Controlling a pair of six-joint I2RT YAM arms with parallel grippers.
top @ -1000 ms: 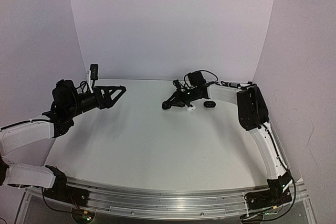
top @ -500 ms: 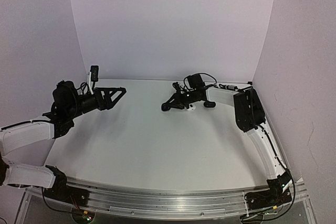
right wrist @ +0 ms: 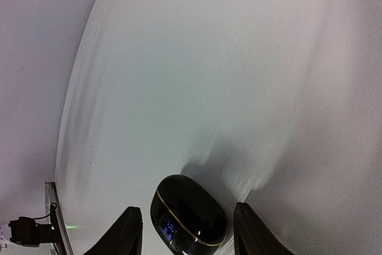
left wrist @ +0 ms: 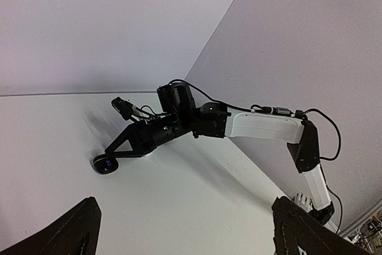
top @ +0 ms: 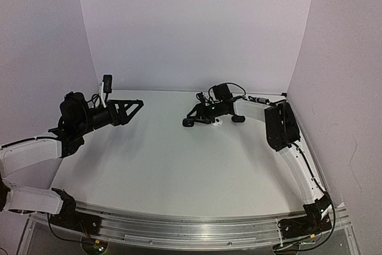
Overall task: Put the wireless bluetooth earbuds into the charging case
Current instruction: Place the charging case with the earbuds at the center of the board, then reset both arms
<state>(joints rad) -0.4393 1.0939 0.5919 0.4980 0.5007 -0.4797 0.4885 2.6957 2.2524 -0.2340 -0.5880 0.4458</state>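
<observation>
i see the white table [top: 179, 165] carrying a closed black case [right wrist: 189, 218] with a small blue display, lying flat towards the far side. a second black case [top: 238, 118] lies further right, with a small white object [top: 216, 122] between them.

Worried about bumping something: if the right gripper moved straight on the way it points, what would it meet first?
The black charging case, lying on the table between the right gripper's open fingers; past it, probably only bare table.

No wording could be read anywhere. The black charging case [right wrist: 189, 217] bore a small blue lit display [right wrist: 169, 230] on its front, its figures too blurred to read.
</observation>
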